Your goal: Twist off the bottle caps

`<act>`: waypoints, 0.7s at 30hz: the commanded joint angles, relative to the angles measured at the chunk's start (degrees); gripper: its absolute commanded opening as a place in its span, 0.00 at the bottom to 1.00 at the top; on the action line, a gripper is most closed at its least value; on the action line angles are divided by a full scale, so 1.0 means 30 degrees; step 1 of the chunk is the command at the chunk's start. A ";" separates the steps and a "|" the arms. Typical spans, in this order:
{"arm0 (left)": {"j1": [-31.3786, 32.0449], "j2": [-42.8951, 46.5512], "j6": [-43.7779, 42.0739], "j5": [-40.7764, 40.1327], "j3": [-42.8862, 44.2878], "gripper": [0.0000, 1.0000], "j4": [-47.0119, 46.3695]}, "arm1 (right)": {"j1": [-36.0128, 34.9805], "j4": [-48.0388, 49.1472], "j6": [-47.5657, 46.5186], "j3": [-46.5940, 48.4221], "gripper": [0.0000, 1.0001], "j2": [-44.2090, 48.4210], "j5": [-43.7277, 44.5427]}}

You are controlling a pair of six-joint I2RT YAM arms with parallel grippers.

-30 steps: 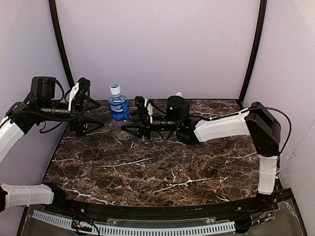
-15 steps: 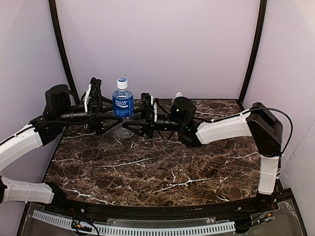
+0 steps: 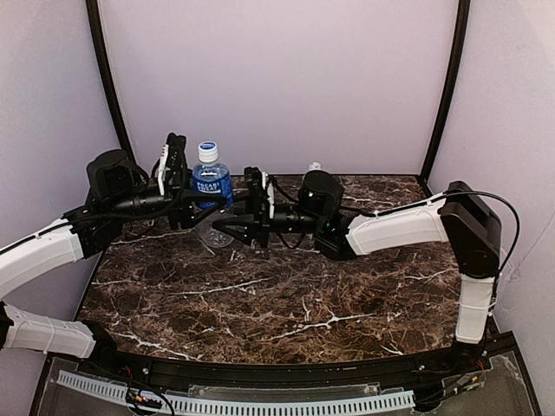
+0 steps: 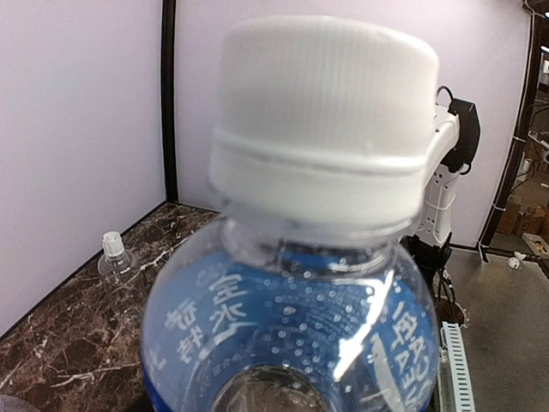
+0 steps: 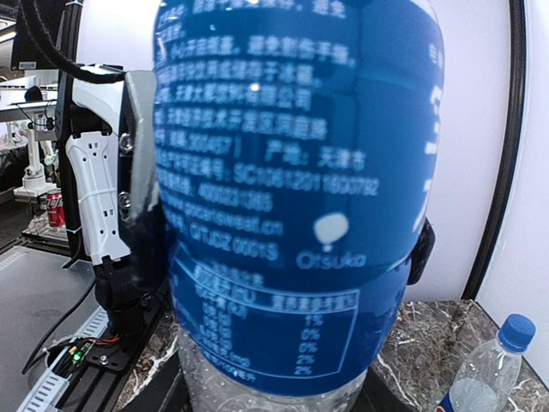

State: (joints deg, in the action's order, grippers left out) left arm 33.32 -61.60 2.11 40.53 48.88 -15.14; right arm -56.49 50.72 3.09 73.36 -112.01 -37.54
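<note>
The right gripper (image 3: pixel 227 230) pinches the bottle (image 3: pixel 212 184) at its clear base, its white cap (image 4: pixel 322 120) on top, the left gripper (image 3: pixel 191 197) just left of its shoulder, finger spread unclear.

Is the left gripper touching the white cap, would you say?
Cannot tell. Top view shows the left gripper near the white cap; the wrist view shows no fingers.

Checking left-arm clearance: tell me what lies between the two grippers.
The blue-labelled bottle, white cap on; the right gripper grips its clear base, the left gripper sits beside its label. Shown in the top view.
</note>
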 commanded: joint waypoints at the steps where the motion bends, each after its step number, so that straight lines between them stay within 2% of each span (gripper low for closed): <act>1: 0.0297 0.0267 -0.0075 0.0207 -0.0152 0.51 -0.0262 | -0.0123 -0.0135 -0.0141 -0.0210 0.55 0.0912 0.0499; 5: 0.0290 0.0635 -0.1358 -0.0952 -0.0130 0.47 0.1234 | 0.0249 -0.1234 -0.0066 -0.0979 0.82 0.2087 0.1085; 7: 0.0290 0.0902 -0.2502 -0.2343 -0.0123 0.47 0.2324 | 0.0659 -0.3512 -0.0404 -0.1385 0.86 0.3585 0.1532; 11: 0.0437 0.1126 -0.6077 -0.5477 -0.0206 0.47 0.4396 | 0.0689 -1.1878 -0.2144 0.0006 0.87 0.5881 0.4072; 14: 0.0941 0.1040 -0.7979 -0.7982 -0.0298 0.47 0.5357 | 0.0326 -1.7457 -0.1189 0.2665 0.83 0.6140 0.6516; 18: 0.1809 0.0559 -0.8965 -1.0022 -0.0260 0.48 0.5712 | -0.0501 -1.9754 0.0853 0.4688 0.77 0.5871 0.8223; 21: 0.2390 0.0303 -0.9273 -1.0572 -0.0294 0.47 0.5704 | -0.1291 -2.0382 0.0924 0.5783 0.73 0.5477 1.0131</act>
State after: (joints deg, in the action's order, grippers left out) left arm 38.65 -60.12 -21.28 15.03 48.69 -0.10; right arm -57.21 0.49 2.90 87.37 -93.91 -16.43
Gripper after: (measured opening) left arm 0.527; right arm 0.750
